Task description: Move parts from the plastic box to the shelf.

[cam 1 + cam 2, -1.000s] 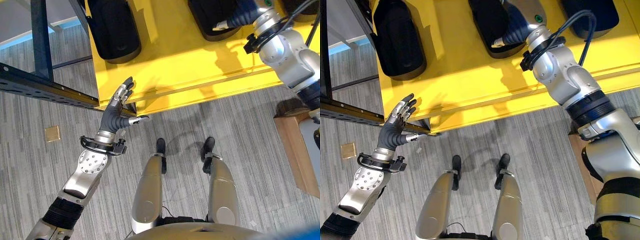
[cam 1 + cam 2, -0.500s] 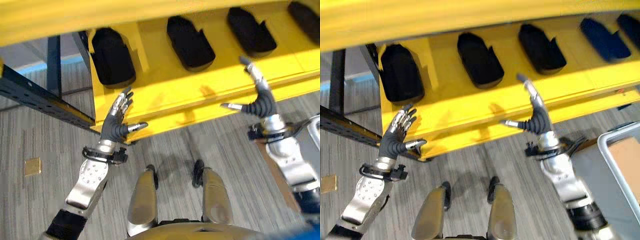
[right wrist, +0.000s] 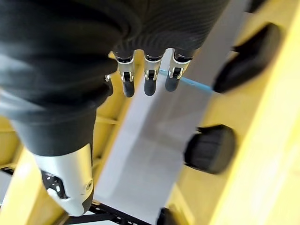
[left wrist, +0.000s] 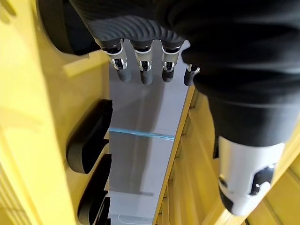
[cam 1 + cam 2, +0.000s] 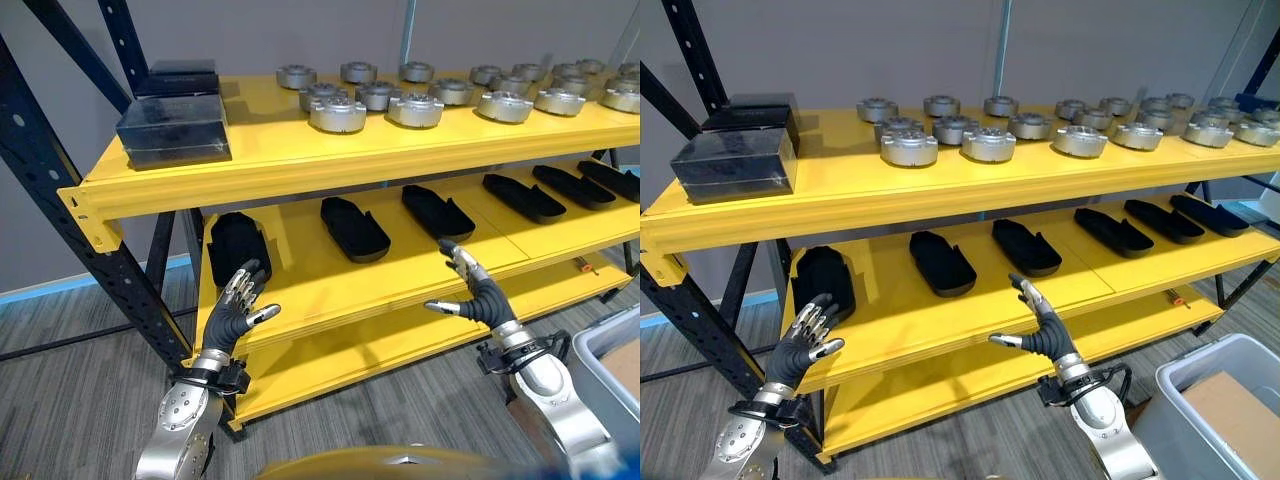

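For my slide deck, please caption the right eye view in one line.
Both open hands, left and right, raised empty before the yellow shelf; grey box at lower right.

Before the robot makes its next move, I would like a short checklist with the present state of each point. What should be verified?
1. Left hand holds nothing: ok, fingers straight, in front of the middle shelf.
2. Right hand holds nothing: ok, fingers spread, open.
3. Plastic box located: ok, grey box at the robot's lower right, something brown inside.
4. Parts visible in the box: cannot tell.
5. Free room on the middle shelf: ok, bare yellow between the black parts.
6. Top shelf: not ok, crowded with round metal parts.
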### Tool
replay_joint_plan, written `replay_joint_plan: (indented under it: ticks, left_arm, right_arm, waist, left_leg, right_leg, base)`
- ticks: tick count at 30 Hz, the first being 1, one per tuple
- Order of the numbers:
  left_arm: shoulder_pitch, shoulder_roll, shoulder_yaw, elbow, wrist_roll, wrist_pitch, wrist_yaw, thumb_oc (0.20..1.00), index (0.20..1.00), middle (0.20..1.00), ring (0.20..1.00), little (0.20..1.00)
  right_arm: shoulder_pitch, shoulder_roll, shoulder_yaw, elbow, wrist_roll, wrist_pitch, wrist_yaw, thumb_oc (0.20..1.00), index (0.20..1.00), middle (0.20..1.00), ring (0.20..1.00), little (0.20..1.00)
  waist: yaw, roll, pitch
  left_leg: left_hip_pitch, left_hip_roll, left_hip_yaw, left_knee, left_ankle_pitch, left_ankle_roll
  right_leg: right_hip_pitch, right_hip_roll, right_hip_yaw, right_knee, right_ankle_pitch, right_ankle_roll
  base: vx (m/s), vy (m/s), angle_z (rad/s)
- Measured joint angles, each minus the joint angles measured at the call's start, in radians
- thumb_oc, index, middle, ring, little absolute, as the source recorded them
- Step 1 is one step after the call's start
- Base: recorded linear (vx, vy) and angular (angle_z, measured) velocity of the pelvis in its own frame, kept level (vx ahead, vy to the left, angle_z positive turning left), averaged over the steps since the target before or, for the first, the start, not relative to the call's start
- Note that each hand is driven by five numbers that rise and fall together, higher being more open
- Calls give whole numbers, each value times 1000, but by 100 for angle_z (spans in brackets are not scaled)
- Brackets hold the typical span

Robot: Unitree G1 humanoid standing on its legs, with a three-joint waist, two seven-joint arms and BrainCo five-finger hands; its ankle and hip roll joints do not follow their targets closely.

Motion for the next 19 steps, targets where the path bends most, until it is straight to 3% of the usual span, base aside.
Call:
replay_joint_plan:
  ticks: [10, 19]
  left_arm:
    - [-12, -76, -2, 24, -5, 3, -12, 1000, 1000, 1000, 1000, 1000]
    - [-39, -104, -1, 91, -4, 6, 14, 1000, 1000, 1000, 1000, 1000]
  right_arm:
    - [3, 20, 10, 48, 65, 20, 19, 1000, 1000, 1000, 1000, 1000]
    - [3, 32, 11, 57, 107, 42, 15, 1000, 1000, 1000, 1000, 1000]
  waist:
    - [-17, 70, -8]
    - [-20, 83, -8]
  left_leg:
    - [60, -2, 24, -206, 97, 9]
    - [87, -7, 34, -294, 144, 9]
  right_leg:
    - [41, 29, 2, -188, 98, 11]
    - [110, 47, -7, -369, 187, 24]
  base:
    - [4, 9, -4]
    - [8, 4, 0]
